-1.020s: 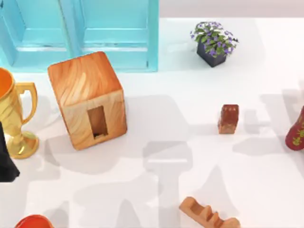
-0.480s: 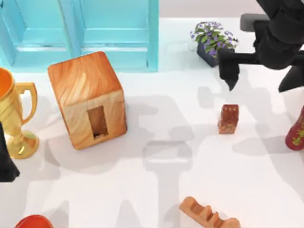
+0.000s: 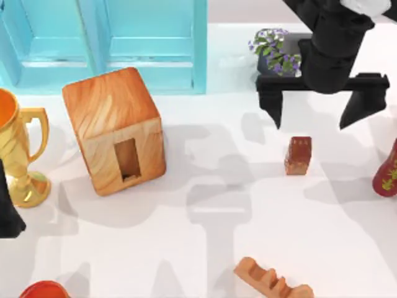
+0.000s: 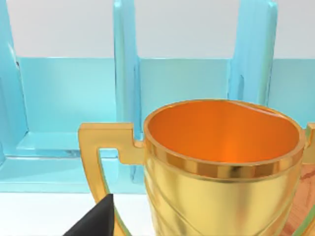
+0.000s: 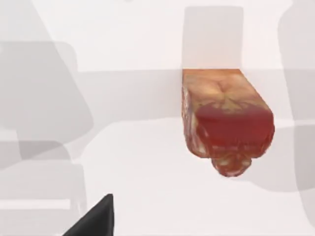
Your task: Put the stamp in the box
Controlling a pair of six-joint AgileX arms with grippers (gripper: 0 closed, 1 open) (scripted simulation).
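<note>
At the near edge of the table (image 3: 205, 248) lies a long notched wood piece (image 3: 272, 280). It is not part of the job.

A bit farther back, on the right half, the stamp (image 3: 298, 155) stands alone on the white top. It is a small dark red-brown block with a lighter end, and nothing touches it. It looks hard and light, and I think it could tip or slide if it gets bumped. Its side faces look flat, so I think the best hold is across two of them, near the middle.

Across the table, on the left half, sits the box (image 3: 115, 129), well apart from the stamp. Its tall thin hole faces the near edge. The left gripper (image 3: 7, 211) waits at the left edge beside a gold cup (image 3: 18, 149); I cannot tell how its fingers stand.

Farther back, the right gripper (image 3: 315, 115) hangs just behind the stamp. Its two fingers are spread wide and hold nothing.
</note>
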